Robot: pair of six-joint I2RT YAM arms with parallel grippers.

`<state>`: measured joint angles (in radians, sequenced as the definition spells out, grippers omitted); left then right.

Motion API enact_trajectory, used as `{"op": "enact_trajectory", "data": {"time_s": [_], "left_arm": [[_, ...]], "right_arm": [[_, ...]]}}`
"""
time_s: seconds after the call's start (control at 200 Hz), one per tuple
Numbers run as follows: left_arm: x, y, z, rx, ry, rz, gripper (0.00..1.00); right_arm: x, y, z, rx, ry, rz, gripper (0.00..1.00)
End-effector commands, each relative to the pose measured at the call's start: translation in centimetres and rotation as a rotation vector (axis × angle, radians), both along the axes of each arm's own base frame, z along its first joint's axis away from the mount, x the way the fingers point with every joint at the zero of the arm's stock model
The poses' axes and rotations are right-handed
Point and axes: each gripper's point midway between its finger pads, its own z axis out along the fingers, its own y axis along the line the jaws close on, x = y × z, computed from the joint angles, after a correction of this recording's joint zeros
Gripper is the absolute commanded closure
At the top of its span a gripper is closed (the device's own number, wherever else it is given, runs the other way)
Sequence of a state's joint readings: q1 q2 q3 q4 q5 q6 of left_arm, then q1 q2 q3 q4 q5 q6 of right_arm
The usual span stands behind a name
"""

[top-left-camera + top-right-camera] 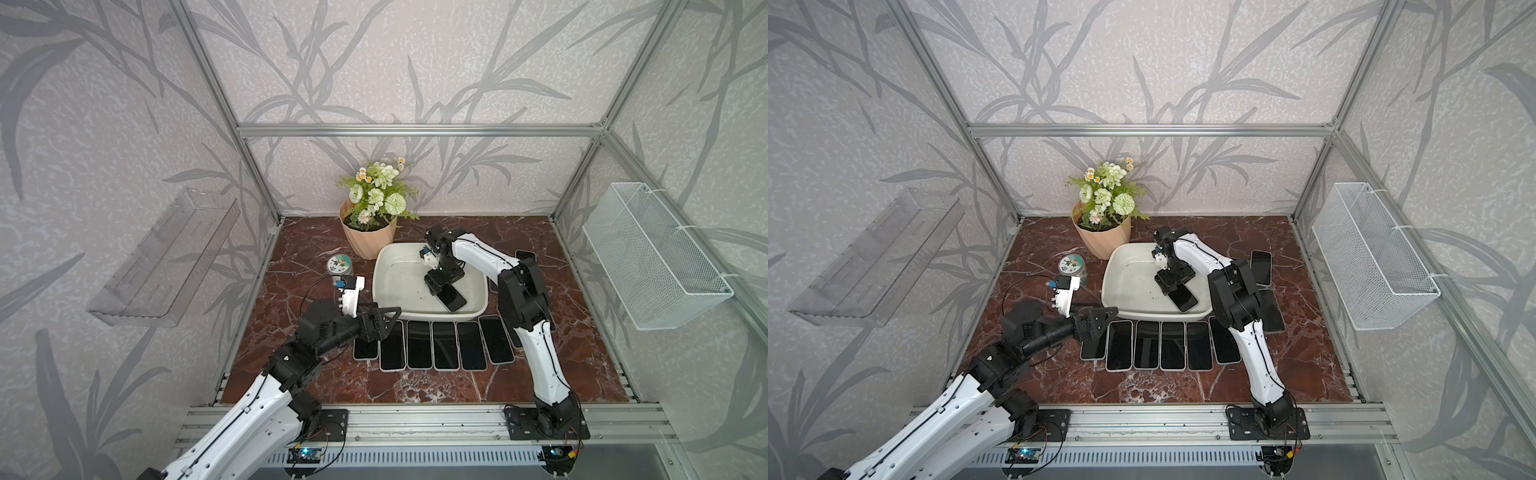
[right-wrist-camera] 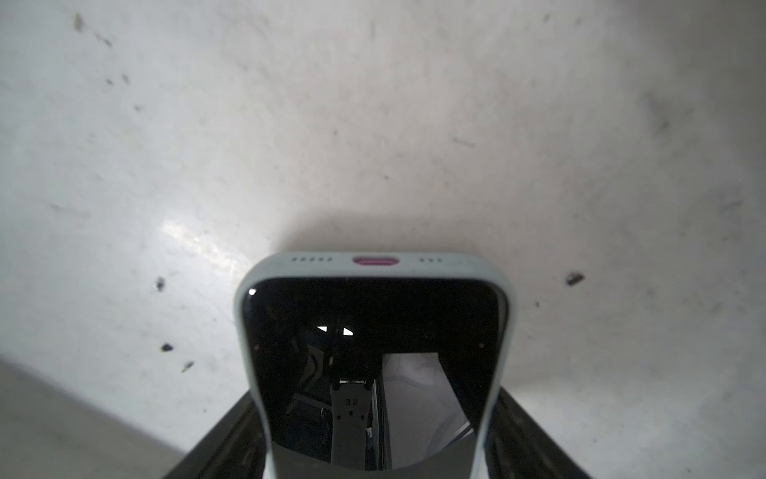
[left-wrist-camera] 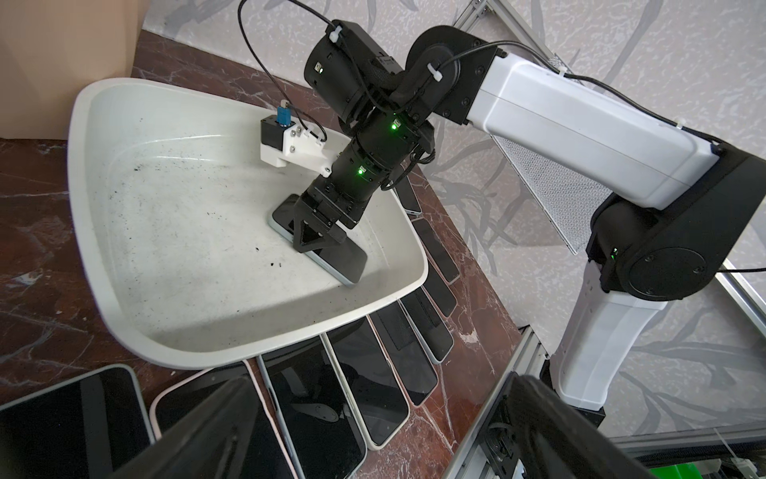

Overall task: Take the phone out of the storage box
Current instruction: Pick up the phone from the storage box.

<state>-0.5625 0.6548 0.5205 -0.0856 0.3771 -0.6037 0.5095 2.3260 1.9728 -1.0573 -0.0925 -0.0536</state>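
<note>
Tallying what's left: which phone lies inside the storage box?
The phone at the right end effector; the others lie on the tabletop outside the storage box.

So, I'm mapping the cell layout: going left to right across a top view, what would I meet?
Clear wall tray → round tin → storage box → wire-mesh basket.

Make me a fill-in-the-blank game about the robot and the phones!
The storage box holds just ____ phone.
The right gripper straddles the ____.
The left gripper hangs open, holding ____.
Missing words: one; phone; nothing.
</note>
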Motion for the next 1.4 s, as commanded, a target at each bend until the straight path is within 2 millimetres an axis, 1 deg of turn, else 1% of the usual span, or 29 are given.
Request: {"op": "enact_trajectory", "data": {"time_s": [0.0,0.175,0.23,0.26,0.29,0.3,0.315,0.32,0.35,0.38,0.39,0.425,0.43,0.435,0.53,0.565,0.61,0.675,0.735,0.85,0.965,1.01,1.045,1.06,1.075,1.09,1.245,1.28,1.395], "left_arm": [[0.1,0.4,0.3,-0.011,0.001,0.028,0.00],[0.2,0.4,0.3,-0.027,0.014,0.041,0.00],[0.2,0.3,0.4,-0.037,0.016,0.039,0.00],[0.2,0.2,0.5,-0.041,0.017,0.038,0.00],[0.3,0.2,0.6,-0.047,0.018,0.039,0.00],[0.3,0.2,0.6,-0.048,0.020,0.041,0.00],[0.4,0.2,0.6,-0.051,0.020,0.041,0.00],[0.4,0.2,0.6,-0.053,0.022,0.040,0.00],[0.4,0.1,0.7,-0.059,0.023,0.039,0.00],[0.5,-0.1,0.8,-0.063,0.024,0.033,0.00],[0.4,-0.2,0.8,-0.064,0.025,0.030,0.00],[0.5,-0.3,0.8,-0.066,0.029,0.024,0.00],[0.6,-0.4,0.8,-0.066,0.029,0.023,0.00],[0.6,-0.4,0.8,-0.067,0.029,0.024,0.00],[0.8,-1.0,0.3,-0.054,0.058,0.004,0.00],[0.8,-1.4,0.2,-0.048,0.071,-0.011,0.00],[1.0,-1.8,0.1,-0.036,0.082,-0.022,0.00],[1.1,-2.4,0.2,-0.004,0.080,-0.031,0.00],[1.3,-3.0,0.4,0.037,0.065,-0.035,0.00],[1.7,-4.3,1.3,0.121,0.017,-0.054,0.00],[2.2,-5.5,2.1,0.222,-0.024,-0.080,0.00],[2.6,-5.8,2.9,0.259,-0.050,-0.085,0.00],[2.9,-6.0,3.3,0.291,-0.066,-0.086,0.00],[3.1,-6.1,3.7,0.301,-0.077,-0.087,0.00],[3.2,-6.1,3.9,0.315,-0.085,-0.087,0.00],[3.4,-6.2,4.2,0.325,-0.092,-0.088,0.00],[4.7,-7.0,6.5,0.440,-0.145,-0.102,0.00],[5.0,-7.2,6.7,0.468,-0.147,-0.097,0.00],[5.3,-8.4,8.4,0.498,-0.185,-0.121,0.00]], "right_arm": [[2.0,1.1,5.3,0.223,-0.080,-0.136,0.31],[3.7,1.2,9.0,0.606,-0.076,-0.364,0.32],[4.2,0.7,9.9,0.725,-0.058,-0.448,0.32],[4.7,0.6,10.8,0.801,-0.062,-0.485,0.32],[4.6,0.2,10.8,0.856,-0.037,-0.533,0.33],[5.0,0.1,11.3,0.886,-0.049,-0.541,0.33],[4.9,0.0,11.2,0.916,-0.036,-0.566,0.33],[5.1,0.0,11.6,0.933,-0.043,-0.567,0.33],[5.3,-0.3,11.9,1.002,-0.034,-0.608,0.33],[5.5,-0.4,12.8,1.078,-0.019,-0.642,0.33],[5.4,-0.6,12.6,1.093,-0.011,-0.653,0.33],[5.7,-0.9,13.5,1.177,-0.009,-0.685,0.33],[5.9,-0.9,13.9,1.198,-0.025,-0.681,0.33],[5.7,-1.0,13.7,1.197,-0.012,-0.689,0.33],[5.8,-1.8,15.8,1.388,0.007,-0.763,0.34],[5.7,-2.0,17.1,1.468,0.002,-0.760,0.33],[5.5,-2.1,17.9,1.538,0.029,-0.781,0.34],[5.0,-2.5,19.9,1.652,0.027,-0.768,0.35],[4.5,-2.9,21.1,1.716,0.040,-0.779,0.35],[3.2,-2.8,22.8,1.763,0.065,-0.761,0.36],[1.6,-2.4,24.2,1.750,0.060,-0.725,0.36],[1.0,-2.2,24.8,1.740,0.050,-0.705,0.36],[0.5,-2.0,25.1,1.722,0.045,-0.696,0.36],[0.5,-1.9,24.8,1.709,0.048,-0.701,0.36],[-0.1,-1.9,25.8,1.714,0.030,-0.676,0.36],[-0.3,-1.8,26.0,1.706,0.023,-0.669,0.36],[-3.1,-0.6,26.8,1.556,-0.048,-0.597,0.36],[-3.8,-0.3,26.2,1.493,-0.056,-0.602,0.36],[-6.0,0.5,26.1,1.324,-0.153,-0.547,0.36]]}}
